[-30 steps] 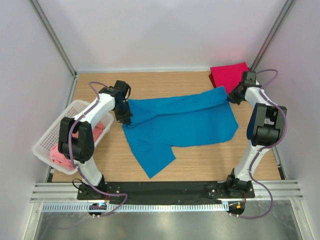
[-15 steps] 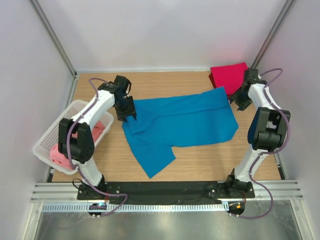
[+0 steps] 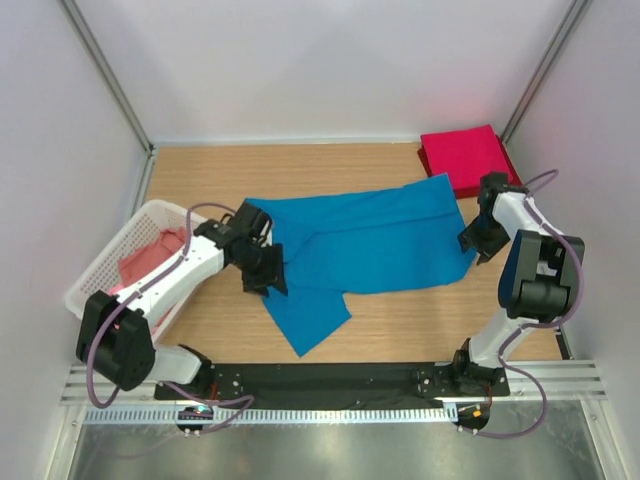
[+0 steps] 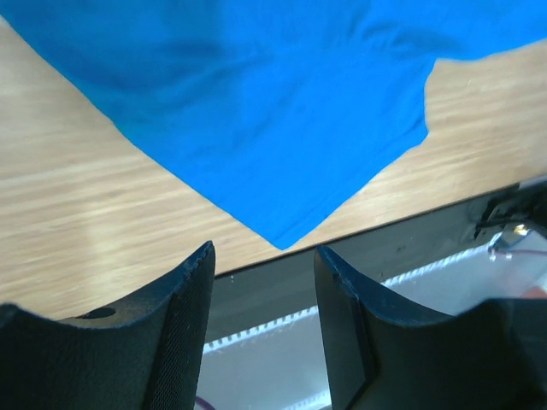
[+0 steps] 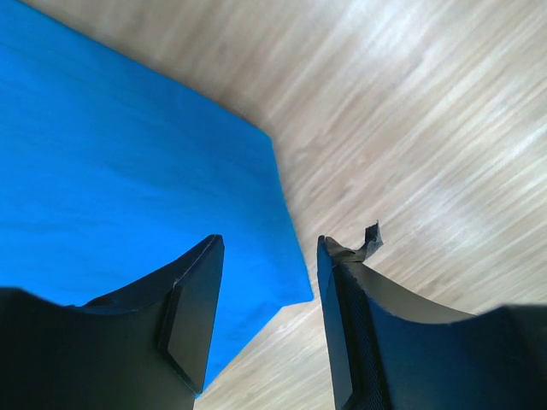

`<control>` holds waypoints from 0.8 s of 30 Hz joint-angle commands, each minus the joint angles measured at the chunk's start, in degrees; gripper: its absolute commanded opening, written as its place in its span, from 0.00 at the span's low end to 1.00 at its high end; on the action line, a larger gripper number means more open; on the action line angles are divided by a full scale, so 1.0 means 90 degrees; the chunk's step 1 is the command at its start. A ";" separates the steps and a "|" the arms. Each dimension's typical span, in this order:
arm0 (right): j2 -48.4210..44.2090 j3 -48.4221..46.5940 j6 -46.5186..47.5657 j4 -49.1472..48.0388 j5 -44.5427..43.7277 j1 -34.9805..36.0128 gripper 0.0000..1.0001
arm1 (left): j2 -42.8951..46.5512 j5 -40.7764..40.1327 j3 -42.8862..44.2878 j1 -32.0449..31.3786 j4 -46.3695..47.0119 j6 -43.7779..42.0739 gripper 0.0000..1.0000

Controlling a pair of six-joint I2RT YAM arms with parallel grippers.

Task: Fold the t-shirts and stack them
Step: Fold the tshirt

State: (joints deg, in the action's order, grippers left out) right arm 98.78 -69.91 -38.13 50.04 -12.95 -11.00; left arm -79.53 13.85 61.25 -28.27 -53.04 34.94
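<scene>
Red t-shirt lies folded; blue t-shirt lies partly folded between left gripper and right gripper, both parted and empty; pink t-shirts sit in basket

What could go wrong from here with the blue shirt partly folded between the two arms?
The blue shirt has a sleeve pointing at the front edge of the table; a pull by the left gripper might drag it off. Its far corner reaches the folded red shirt, so folding may disturb that. The right gripper, open at a corner, may catch only one layer.
</scene>
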 commanded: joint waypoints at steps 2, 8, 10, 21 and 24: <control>-0.0077 0.0247 -0.0206 -0.0287 -0.0328 -0.0037 0.54 | 0.0369 0.0640 -0.0809 -0.0353 0.0805 0.0375 0.51; -0.0136 0.0746 -0.0314 -0.0726 -0.0485 -0.0037 0.46 | 0.0262 0.0473 -0.1385 -0.0706 0.1039 0.0493 0.51; -0.0097 0.0746 -0.0305 -0.0755 -0.0582 -0.0037 0.38 | 0.0214 0.0396 -0.1580 -0.0765 0.1214 0.0561 0.51; -0.0760 -0.0065 -0.0217 0.0983 -0.1443 -0.0037 0.05 | -0.0430 -0.0308 -0.1982 -0.0804 0.1274 0.0844 0.50; -0.1005 0.0257 -0.0177 0.0359 -0.1013 -0.0027 0.06 | -0.0539 -0.0415 -0.1972 -0.0804 0.1264 0.0864 0.50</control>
State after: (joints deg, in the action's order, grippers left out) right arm 93.43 -68.20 -40.18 54.06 -22.50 -11.09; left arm -83.90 12.29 43.44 -35.29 -42.68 41.80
